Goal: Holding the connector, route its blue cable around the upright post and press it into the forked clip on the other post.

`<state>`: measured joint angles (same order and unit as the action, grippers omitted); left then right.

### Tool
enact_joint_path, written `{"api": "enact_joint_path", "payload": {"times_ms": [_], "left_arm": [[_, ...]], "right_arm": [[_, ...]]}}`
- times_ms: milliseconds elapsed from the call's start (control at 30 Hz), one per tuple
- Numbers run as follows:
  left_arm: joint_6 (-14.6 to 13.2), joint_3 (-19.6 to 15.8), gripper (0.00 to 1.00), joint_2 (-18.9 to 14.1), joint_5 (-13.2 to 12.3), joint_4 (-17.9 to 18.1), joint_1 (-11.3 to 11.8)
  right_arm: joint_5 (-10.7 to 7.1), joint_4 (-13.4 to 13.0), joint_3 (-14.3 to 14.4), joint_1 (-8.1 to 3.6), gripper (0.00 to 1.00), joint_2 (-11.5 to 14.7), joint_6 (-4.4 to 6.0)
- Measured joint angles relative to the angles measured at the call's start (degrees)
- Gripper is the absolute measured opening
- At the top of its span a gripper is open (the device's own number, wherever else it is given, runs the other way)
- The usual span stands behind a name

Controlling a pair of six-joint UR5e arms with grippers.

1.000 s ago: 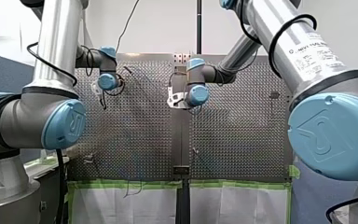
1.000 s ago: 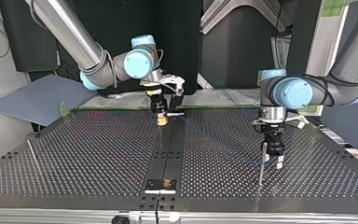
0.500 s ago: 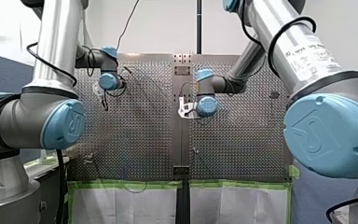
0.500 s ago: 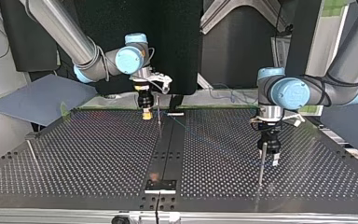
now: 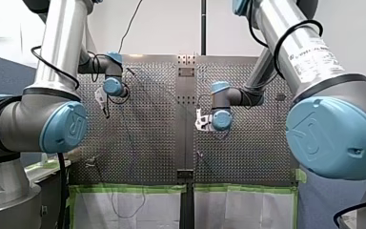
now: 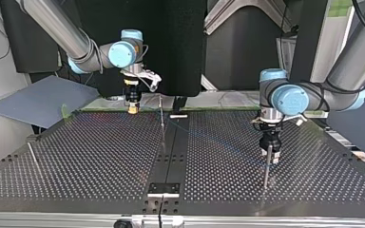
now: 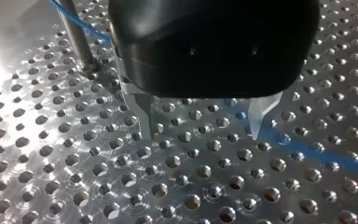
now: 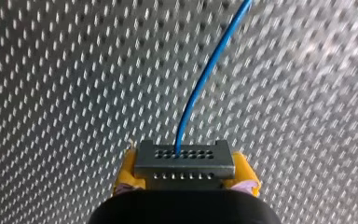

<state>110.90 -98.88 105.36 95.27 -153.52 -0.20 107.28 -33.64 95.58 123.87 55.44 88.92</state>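
Perforated table (image 6: 76, 161), right hand (image 8: 185, 183) gripping connector (image 8: 185, 159)

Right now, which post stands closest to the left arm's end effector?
The post at the top view's right, beside my left end effector; the middle post and left post stand apart.

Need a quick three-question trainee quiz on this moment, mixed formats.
1. True or false: my left gripper is shut on the blue cable.
2. What clamps the connector? A) my right gripper, with yellow pads; B) my left gripper; C) nothing.
3. Fill in: the upright metal thing beside my left gripper is a ____.
Key: 1 false, it is open and the blue cable runs past it; 2 A; 3 post.
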Motion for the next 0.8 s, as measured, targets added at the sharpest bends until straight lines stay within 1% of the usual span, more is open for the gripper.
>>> {"api": "enact_joint_path", "payload": {"times_ms": [67,133,167,300,467,567,800], "left_arm": [[-0.06,0.0,1.0,0.0,0.02,-0.08,-0.02],[-0.08,0.01,1.0,0.01,0.03,-0.1,-0.02],[-0.09,0.02,1.0,0.01,0.03,-0.11,-0.02],[-0.12,0.0,1.0,0.01,0.04,-0.11,-0.03],[-0.13,0.01,1.0,0.02,0.09,-0.12,-0.02],[-0.11,0.0,1.0,0.03,0.12,-0.14,-0.02],[0.0,0.0,1.0,0.02,0.37,-0.24,-0.06]], "right_arm": [[0.28,-0.97,0.97,-0.8,0.0,-0.01,0.32],[0.23,-1.89,1.89,-1.65,0.0,-0.01,0.67],[0.08,-2.5,2.5,-2.25,0.0,-0.01,0.9],[-1.0,-4.46,4.47,-4.2,0.0,-0.01,1.43],[-2.52,-6.89,6.89,-6.56,0.0,-0.01,1.6],[-2.91,-8.33,8.34,-7.32,0.0,-0.03,1.62],[-2.92,-11.68,11.72,-7.59,0.0,-0.06,1.51]]}}
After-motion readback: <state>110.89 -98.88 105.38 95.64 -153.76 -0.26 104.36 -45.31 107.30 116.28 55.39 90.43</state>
